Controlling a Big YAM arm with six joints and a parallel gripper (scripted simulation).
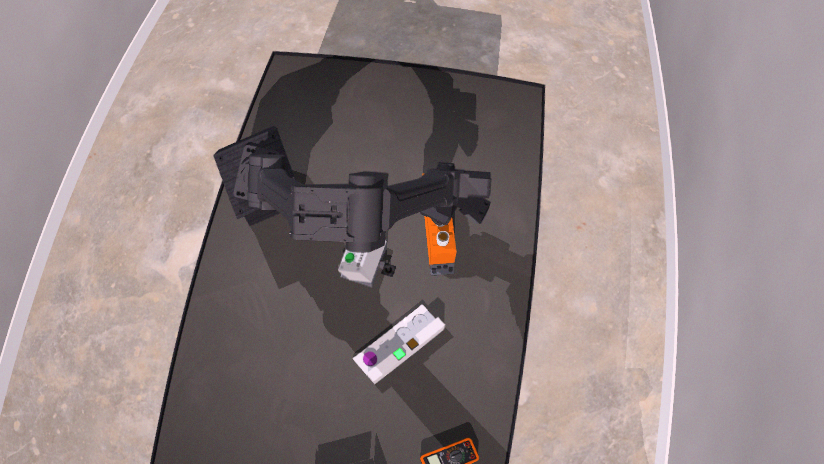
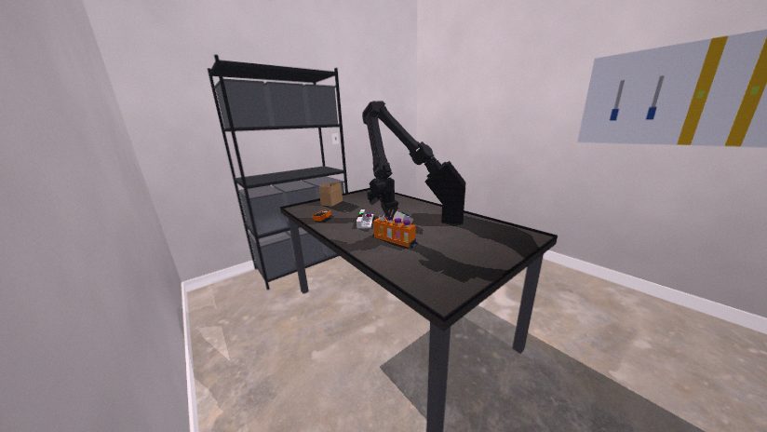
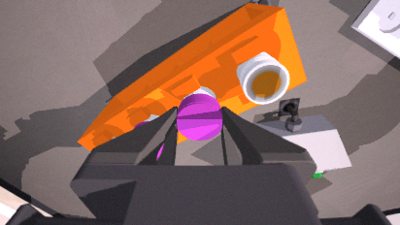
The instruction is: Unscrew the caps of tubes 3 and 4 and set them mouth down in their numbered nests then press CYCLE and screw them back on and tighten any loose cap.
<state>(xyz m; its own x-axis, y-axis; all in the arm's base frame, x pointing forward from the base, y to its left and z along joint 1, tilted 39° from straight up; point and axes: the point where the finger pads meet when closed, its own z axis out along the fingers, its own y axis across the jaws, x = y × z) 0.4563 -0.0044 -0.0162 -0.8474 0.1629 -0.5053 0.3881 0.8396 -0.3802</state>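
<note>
My gripper is shut on a purple cap at tube 3 of the orange decapping station. A white neck shows behind this cap; how far down it sits I cannot tell. Tube 4 is open. The caps of tube 2 and tube 1 are on; their tightness cannot be told. On the white cap tray, a purple cap sits in nest 4. The other nests hold no cap. The green lamp is lit, the amber lamp dark.
The key housing stands between the arm's base and the cap tray, with its green READY key showing; the blue key is hidden. A multimeter and a cardboard box are farther off.
</note>
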